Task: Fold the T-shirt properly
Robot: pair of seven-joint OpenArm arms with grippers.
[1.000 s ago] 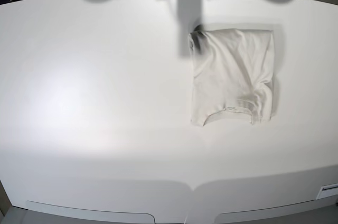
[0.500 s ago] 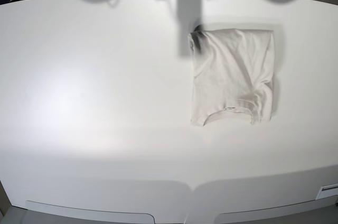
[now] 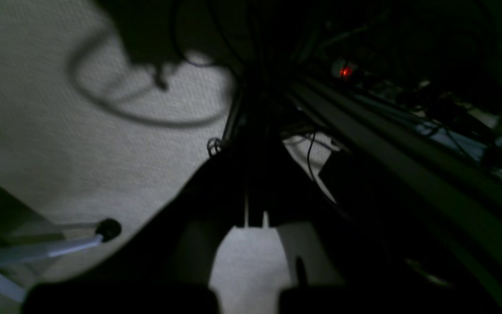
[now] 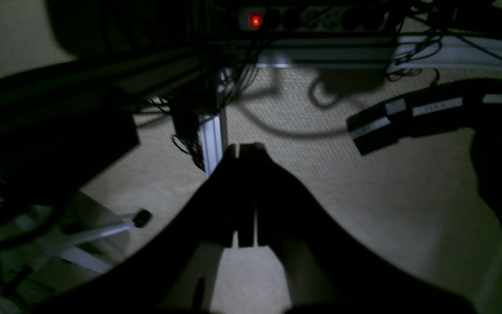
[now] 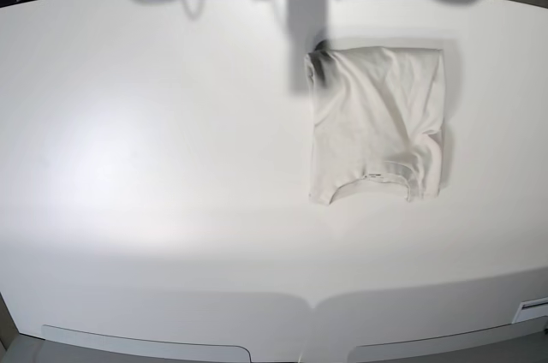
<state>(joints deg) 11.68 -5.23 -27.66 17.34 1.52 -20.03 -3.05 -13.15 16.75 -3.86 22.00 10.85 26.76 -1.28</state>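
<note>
T-shirt (image 5: 377, 123): folded, lying flat on surface (image 5: 154, 166)
Left hand (image 3: 254, 218): closed, empty
Right hand (image 4: 245, 152): closed, empty

No readable text anywhere

The T-shirt (image 5: 377, 123) carries a small neck label (image 5: 374, 176), too small to read. In the right wrist view, pale stickers (image 4: 445, 106) sit on dark blocks on the floor, their print blurred beyond reading; a power strip (image 4: 312, 18) shows only a red light
</note>
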